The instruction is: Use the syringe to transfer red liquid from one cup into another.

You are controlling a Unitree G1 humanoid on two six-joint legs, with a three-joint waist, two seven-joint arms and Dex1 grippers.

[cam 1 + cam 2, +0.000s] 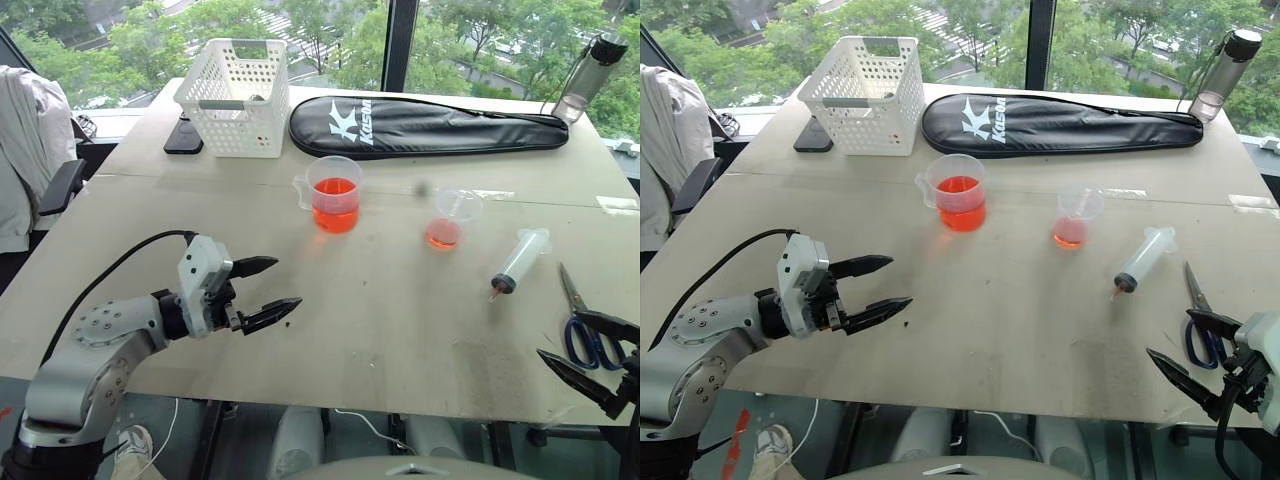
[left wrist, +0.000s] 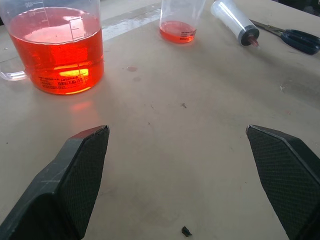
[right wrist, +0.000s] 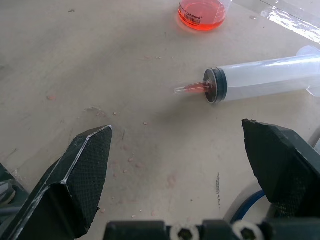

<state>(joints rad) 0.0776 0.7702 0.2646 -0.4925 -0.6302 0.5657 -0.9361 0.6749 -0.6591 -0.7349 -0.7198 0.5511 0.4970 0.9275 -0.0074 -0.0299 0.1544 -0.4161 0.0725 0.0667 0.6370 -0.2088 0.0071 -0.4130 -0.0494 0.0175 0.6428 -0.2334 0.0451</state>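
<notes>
nothing picked up yet, so by the look of it we're at the opening step, the reach for the syringe (image 1: 520, 260). it lies flat on the table (image 1: 380, 330), out at about three o'clock from the small cup (image 1: 447, 222), reddish tip pointing back toward the near edge, clear barrel, dark seal pushed down near the tip, so it reads as empty. the right gripper (image 3: 180, 165) hangs just short of it with fingers spread wide and nothing between them, blue-handled scissors (image 1: 585, 330) lying close by its side. the left gripper (image 1: 262, 290) hovers at seven o'clock from the beaker (image 1: 334, 194), jaws released too, empty. the beaker holds a good fill of red liquid (image 1: 335, 205); the small cup has a shallow pool at the bottom. next move, i'd say, calls for the right gripper to come forward over the barrel and close across it, keeping clear of those scissors.
</notes>
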